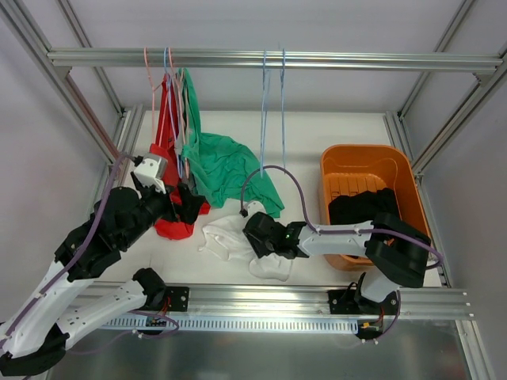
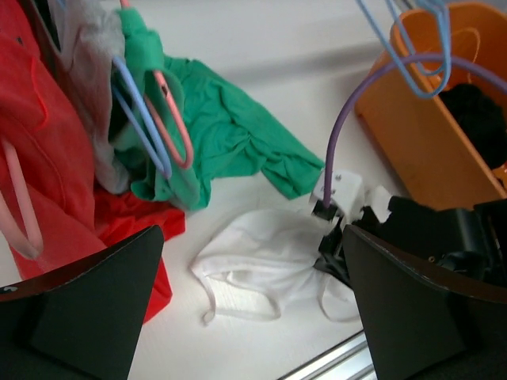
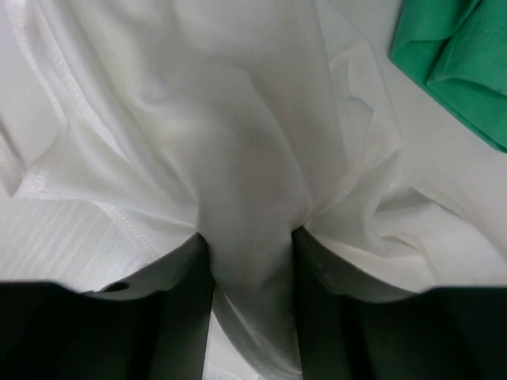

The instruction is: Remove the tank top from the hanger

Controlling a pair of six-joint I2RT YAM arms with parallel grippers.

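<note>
A white tank top (image 1: 230,237) lies crumpled on the table, off any hanger; it shows in the left wrist view (image 2: 269,261) and fills the right wrist view (image 3: 238,119). My right gripper (image 1: 255,237) is closing on a fold of it (image 3: 252,261). My left gripper (image 1: 188,204) is open and empty (image 2: 253,309), above the table left of the top, near the red garment (image 1: 170,182). Two empty blue hangers (image 1: 273,119) hang from the rail (image 1: 269,59).
A green garment (image 1: 230,166) and the red one hang from pink and blue hangers (image 2: 154,111) at the left, draping onto the table. An orange basket (image 1: 368,158) with black clothing (image 1: 364,207) stands at the right.
</note>
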